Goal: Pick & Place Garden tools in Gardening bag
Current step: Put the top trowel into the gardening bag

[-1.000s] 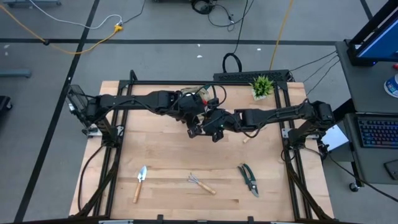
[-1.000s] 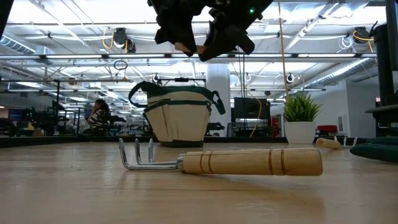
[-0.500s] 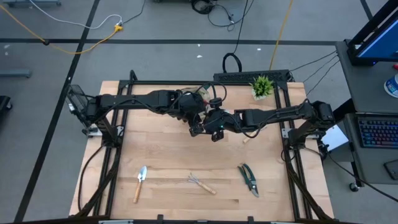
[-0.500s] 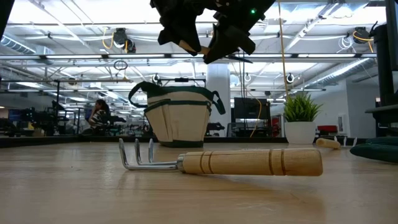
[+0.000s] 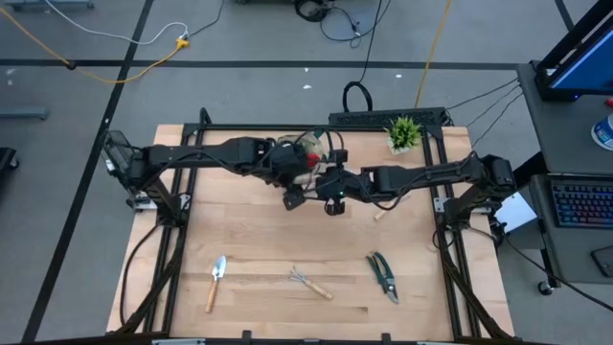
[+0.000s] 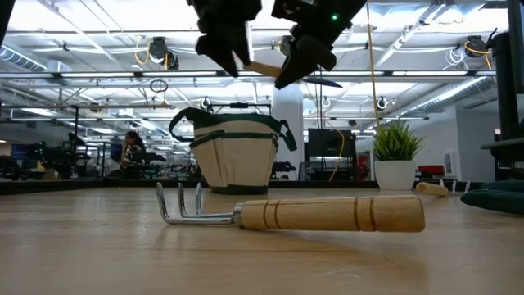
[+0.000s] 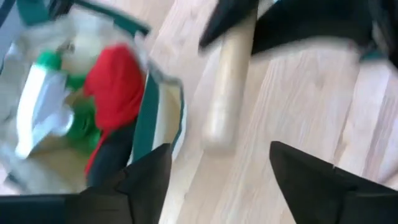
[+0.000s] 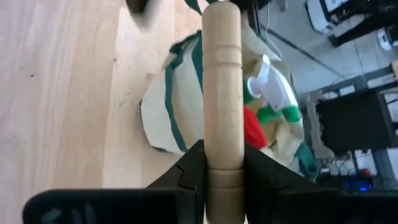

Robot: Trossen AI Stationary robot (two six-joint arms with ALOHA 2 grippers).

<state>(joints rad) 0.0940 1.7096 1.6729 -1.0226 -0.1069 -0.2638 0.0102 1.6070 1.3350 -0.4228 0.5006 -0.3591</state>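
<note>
Both arms meet high over the table's far middle. My right gripper [image 8: 224, 163] is shut on a wooden-handled garden tool [image 8: 222, 81], whose metal end is hidden. My left gripper [image 7: 219, 148] stands open, its fingers on either side of the handle's free end [image 7: 219, 124] without touching it. The beige, green-trimmed gardening bag [image 6: 236, 152] stands on its base below and beyond them, holding a red glove [image 7: 115, 81] and a green spray bottle [image 8: 268, 93]. A rake [image 5: 309, 282], a trowel [image 5: 215, 280] and pruning shears [image 5: 383, 276] lie flat near the table's front edge. My right gripper pinches the wooden handle between its two fingers on opposite sides, at the ringed stretch [image 8: 224, 177] away from the free end. The handle runs forward past the fingertips, toward my left gripper. The tool is lifted clear of the table, about level [image 6: 262, 68], higher than the bag.
A small spiky potted plant [image 5: 403, 132] stands at the far right. Another short wooden handle [image 5: 378, 215] lies on the table right of centre. The arms' frames run along both side edges. Bare wood lies between the bag and the front row of tools.
My left gripper has opened and let go of the wooden handle, which stays lifted in my right gripper. The handle now sticks out bare between the two grippers. My right gripper has rolled a little with the tool.
</note>
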